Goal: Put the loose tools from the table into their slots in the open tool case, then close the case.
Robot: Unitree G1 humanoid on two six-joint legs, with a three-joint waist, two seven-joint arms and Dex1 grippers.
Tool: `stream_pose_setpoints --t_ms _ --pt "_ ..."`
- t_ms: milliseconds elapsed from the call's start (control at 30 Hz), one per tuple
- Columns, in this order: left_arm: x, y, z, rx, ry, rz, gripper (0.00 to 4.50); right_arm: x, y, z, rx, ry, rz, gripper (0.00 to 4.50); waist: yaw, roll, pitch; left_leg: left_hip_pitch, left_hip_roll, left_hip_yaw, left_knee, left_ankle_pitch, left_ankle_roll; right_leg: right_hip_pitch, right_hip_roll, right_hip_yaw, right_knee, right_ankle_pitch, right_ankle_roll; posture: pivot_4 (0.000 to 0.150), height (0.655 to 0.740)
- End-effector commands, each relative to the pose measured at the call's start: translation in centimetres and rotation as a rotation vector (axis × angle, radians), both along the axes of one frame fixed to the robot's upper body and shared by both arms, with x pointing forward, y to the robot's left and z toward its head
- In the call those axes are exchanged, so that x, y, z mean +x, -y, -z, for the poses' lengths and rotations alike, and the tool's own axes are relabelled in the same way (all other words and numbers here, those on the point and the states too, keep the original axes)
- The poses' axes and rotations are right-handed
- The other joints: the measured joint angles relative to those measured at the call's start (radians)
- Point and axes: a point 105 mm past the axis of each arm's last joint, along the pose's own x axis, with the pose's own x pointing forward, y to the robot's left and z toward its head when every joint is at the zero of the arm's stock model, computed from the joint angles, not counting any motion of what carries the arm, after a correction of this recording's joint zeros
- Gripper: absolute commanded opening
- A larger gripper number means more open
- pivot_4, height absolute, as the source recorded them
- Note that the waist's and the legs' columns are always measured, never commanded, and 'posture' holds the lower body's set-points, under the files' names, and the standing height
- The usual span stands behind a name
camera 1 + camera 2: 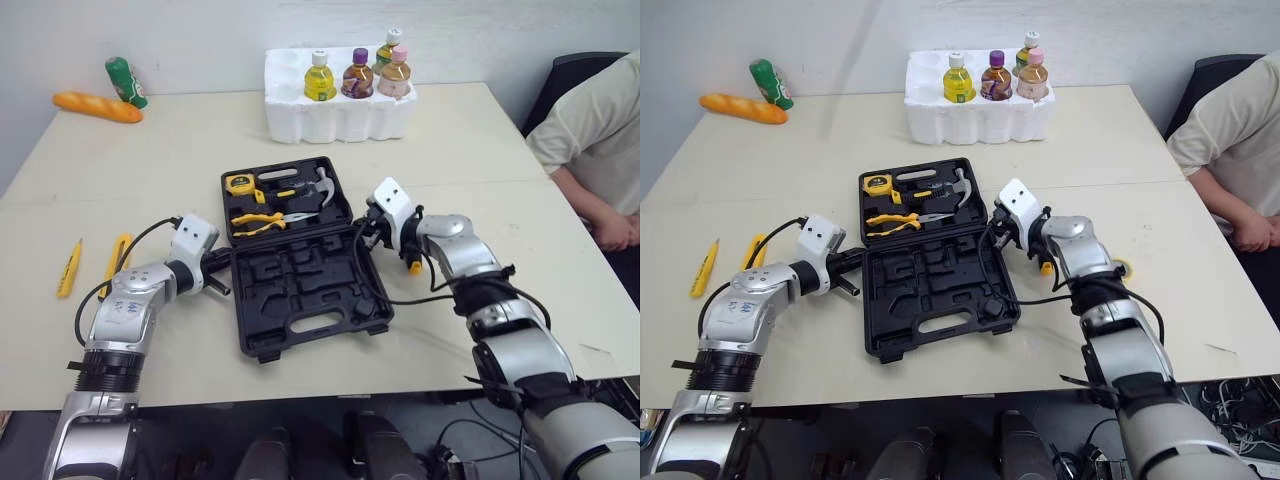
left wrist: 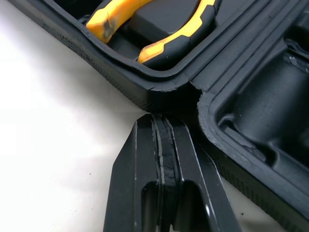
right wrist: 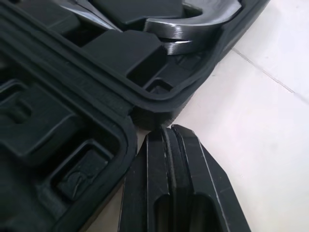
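Observation:
The black tool case (image 1: 300, 292) lies open at the table's middle. Its far half holds a yellow tape measure (image 1: 240, 184), yellow-handled pliers (image 1: 258, 221) and a hammer (image 1: 318, 190); the near half, with the carry handle, faces me. My left gripper (image 1: 222, 272) is shut, its tip against the case's left hinge corner (image 2: 169, 94). My right gripper (image 1: 368, 232) is shut too, its tip at the right hinge corner (image 3: 149, 116). Two yellow tools (image 1: 68, 268) (image 1: 117, 262) lie loose at the left. A small yellow piece (image 1: 414, 266) shows beside my right forearm.
A white foam tray (image 1: 340, 120) with several drink bottles stands behind the case. A bread loaf (image 1: 97, 106) and a green bottle (image 1: 126, 82) lie at the far left corner. A person (image 1: 590, 140) sits at the table's right edge, hands resting in their lap.

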Motion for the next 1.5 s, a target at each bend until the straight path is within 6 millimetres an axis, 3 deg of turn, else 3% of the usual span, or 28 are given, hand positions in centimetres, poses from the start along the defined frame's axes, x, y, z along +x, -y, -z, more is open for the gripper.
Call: stream_pose_setpoints --t_ms 33,233,367,667,833,1000,1100,1200,1267,1400,1433,1467,1500 --pt "-1.3 5.0 -2.4 -0.032 0.103 0.248 0.01 -3.7 -3.9 -1.2 0.072 0.020 -0.227 0.00 0.000 0.000 0.000 0.000 0.000 0.000 0.000 0.000 0.000 0.000 0.000 0.000 0.000 0.000 0.000 0.150 0.7367" --pt "-3.4 7.3 -1.5 -0.040 0.075 0.408 0.01 -8.4 -2.6 1.2 0.092 -0.056 -0.231 0.00 0.012 -0.001 -0.001 0.000 0.000 -0.001 0.000 -0.001 0.001 0.001 0.000 0.000 -0.001 0.000 0.000 0.150 0.7367" --pt "-2.8 6.3 -0.6 -0.039 0.051 0.358 0.01 -10.4 -2.0 1.7 0.103 -0.082 -0.198 0.00 0.026 -0.002 -0.001 0.000 0.000 0.000 0.001 -0.001 0.001 0.001 0.000 0.000 -0.002 0.000 0.000 0.150 0.7367" --pt "-1.8 6.0 -0.6 -0.003 0.044 0.382 0.01 -9.6 -0.5 2.0 0.074 -0.064 -0.057 0.00 0.028 -0.003 -0.002 0.001 0.000 0.000 0.002 -0.001 0.002 0.002 0.000 0.000 -0.003 0.000 0.000 0.150 0.7367" --pt "-1.2 4.6 -0.7 0.012 0.041 0.353 0.01 -9.6 0.2 1.1 0.075 -0.047 -0.042 0.00 0.028 -0.003 -0.002 0.002 -0.001 0.000 0.002 -0.001 0.002 0.002 0.000 0.001 -0.003 0.000 0.000 0.150 0.7367" --pt "-1.8 3.3 -1.3 0.002 0.078 0.336 0.01 -10.5 1.3 0.4 -0.073 0.058 -0.060 0.00 0.028 -0.003 -0.001 0.001 -0.001 0.000 0.001 -0.002 0.002 0.002 0.000 0.000 -0.002 0.000 0.000 0.150 0.7367" --pt "-2.4 1.2 -1.5 0.009 0.106 0.267 0.01 -11.4 1.7 -1.3 -0.034 0.080 -0.043 0.00 0.023 -0.003 -0.001 0.000 -0.001 0.000 0.001 -0.002 0.003 0.002 0.000 0.000 -0.003 0.000 0.000 0.150 0.7367" --pt "-4.0 -1.4 -2.1 -0.026 0.114 0.186 0.01 -12.2 3.4 -2.5 -0.027 0.085 0.000 0.00 0.020 -0.003 -0.001 0.000 0.001 0.000 0.000 -0.002 0.003 0.001 0.000 0.001 -0.003 0.000 0.000 0.150 0.7367" --pt "-5.0 -2.2 -2.4 -0.059 0.110 0.172 0.01 -12.6 4.4 -2.8 -0.023 0.079 0.020 0.00 0.023 -0.003 -0.001 0.001 0.001 0.000 0.000 -0.002 0.003 0.002 0.000 0.001 -0.004 0.000 0.000 0.150 0.7367" --pt "-9.1 -4.9 -4.0 -0.176 0.091 0.134 0.01 -14.2 7.6 -4.6 0.054 0.045 0.027 0.00 0.027 -0.003 -0.001 0.002 0.001 0.000 0.000 -0.007 0.010 0.003 0.000 0.001 -0.007 0.000 0.000 0.150 0.7367" --pt "-10.1 -5.7 -4.5 -0.213 0.084 0.121 0.31 -14.7 8.4 -5.2 0.090 0.026 0.028 0.00 0.027 -0.003 -0.001 0.002 0.001 0.000 -0.001 -0.007 0.010 0.003 -0.001 0.001 -0.008 0.000 0.000 0.150 0.7367" --pt "-11.0 -6.5 -4.9 -0.249 0.074 0.098 0.71 -15.1 9.3 -5.6 0.105 0.015 0.040 0.63 0.027 -0.003 -0.001 0.002 0.001 0.000 -0.001 -0.007 0.010 0.003 -0.001 0.001 -0.009 0.000 0.000 0.150 0.7367" --pt "-11.9 -7.8 -5.0 -0.280 0.054 0.064 0.90 -15.3 10.6 -5.9 0.108 0.004 0.069 0.67 0.027 -0.003 -0.001 0.002 0.001 0.000 -0.001 -0.007 0.010 0.004 -0.001 0.001 -0.009 0.000 0.000 0.150 0.7367"
